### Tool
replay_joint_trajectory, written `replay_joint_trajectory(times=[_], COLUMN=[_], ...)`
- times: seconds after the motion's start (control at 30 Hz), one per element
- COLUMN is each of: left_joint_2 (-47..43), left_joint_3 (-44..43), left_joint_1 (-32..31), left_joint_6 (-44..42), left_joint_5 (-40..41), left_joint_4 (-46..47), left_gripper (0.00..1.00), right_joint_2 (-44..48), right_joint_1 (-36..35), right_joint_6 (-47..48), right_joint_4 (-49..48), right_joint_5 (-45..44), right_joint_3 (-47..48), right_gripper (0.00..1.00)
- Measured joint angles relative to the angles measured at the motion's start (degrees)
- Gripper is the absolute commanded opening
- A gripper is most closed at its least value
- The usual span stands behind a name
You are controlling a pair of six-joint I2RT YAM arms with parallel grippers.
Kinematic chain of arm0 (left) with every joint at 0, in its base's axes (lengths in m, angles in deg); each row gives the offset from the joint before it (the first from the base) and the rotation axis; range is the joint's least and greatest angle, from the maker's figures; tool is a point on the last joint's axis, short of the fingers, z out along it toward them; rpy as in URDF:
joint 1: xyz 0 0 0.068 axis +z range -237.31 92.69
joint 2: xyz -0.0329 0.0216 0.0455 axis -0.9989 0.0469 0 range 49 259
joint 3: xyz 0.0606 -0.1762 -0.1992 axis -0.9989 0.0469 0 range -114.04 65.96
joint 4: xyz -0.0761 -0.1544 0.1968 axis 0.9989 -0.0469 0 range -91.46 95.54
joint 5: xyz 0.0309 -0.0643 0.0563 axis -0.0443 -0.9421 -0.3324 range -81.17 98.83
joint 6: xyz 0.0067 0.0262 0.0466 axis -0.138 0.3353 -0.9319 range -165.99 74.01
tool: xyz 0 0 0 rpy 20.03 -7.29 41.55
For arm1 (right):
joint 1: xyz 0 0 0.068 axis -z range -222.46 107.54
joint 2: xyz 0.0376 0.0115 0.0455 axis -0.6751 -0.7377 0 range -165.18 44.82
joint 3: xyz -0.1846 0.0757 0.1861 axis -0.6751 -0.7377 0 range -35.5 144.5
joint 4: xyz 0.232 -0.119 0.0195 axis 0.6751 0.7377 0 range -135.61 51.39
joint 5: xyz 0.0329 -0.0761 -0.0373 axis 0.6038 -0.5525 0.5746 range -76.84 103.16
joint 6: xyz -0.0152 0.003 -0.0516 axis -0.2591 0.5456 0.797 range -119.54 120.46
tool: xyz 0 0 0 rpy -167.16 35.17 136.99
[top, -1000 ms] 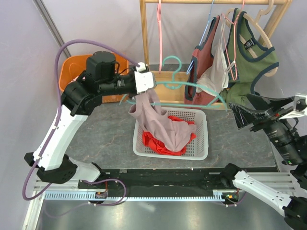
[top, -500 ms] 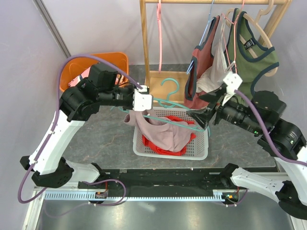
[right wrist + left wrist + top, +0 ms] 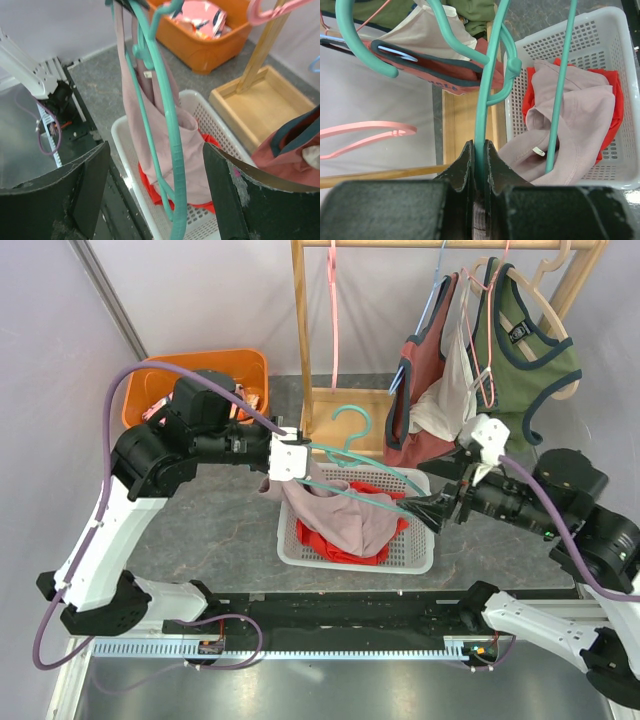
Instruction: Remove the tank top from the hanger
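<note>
L gripper pressed tight on the teal hanger, pinching one thin arm of it close to the neck. Seen from above, L gripper sits over the table, just beside the basket's left rim. The hook points away from the arms, twd the rack.

Mauve top is on the hanger. It's bunched up by the L fingers, then drapes down & into the white basket. Its lower part lies on red cloth in there. In L wrist view the hanger's 2nd bar runs through the top, w/ a small white tag showing beside the bar.

R gripper is spread wide at the hanger's far end, over the basket's right side. In R wrist view the hanger arm & the hanging top pass btwn the open jaws of the R gripper. Can't tell if either finger touches.

Further out: orange bin at back left w/ patterned fabric inside. Rack at back holds a pink hanger, a rust top and a green top.
</note>
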Motion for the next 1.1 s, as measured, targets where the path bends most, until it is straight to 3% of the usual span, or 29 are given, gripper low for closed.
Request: replay_joint_trajectory(times=[0.3,0.47,0.7,0.93,1.03,1.1], left_joint_2=[-1.6,-2.5,-3.4,-3.0,-2.2,-1.7], left_joint_3=[0.0,0.0,1.0,0.9,0.9,0.9], left_joint_1=[0.0,0.0,0.0,0.0,0.0,0.0], left_joint_6=[-0.8,-1.1,-2.7,-3.0,-3.0,-3.0], left_joint_5=[-1.1,-1.5,-0.4,0.2,0.2,0.3], left_joint_4=[-0.7,-0.9,-0.9,-0.8,-0.8,-0.9], left_gripper=[0.02,0.02,0.02,0.02,0.02,0.02], right_joint_2=[-4.8,-5.1,-3.8,-3.1,-3.0,-2.9], right_joint_1=[0.0,0.0,0.0,0.0,0.1,0.1], right_joint_6=[0.1,0.1,-0.6,-1.9,-2.4,-2.7], right_joint_4=[1.0,0.8,0.5,0.0,-0.2,-0.1], right_joint_5=[1.4,2.2,3.6,5.2,5.5,5.7], right_joint_3=[-1.6,-1.6,-2.1,-4.7,-6.1,-6.4], right_gripper=[0.76,0.65,0.43,0.34,0.05,0.00])
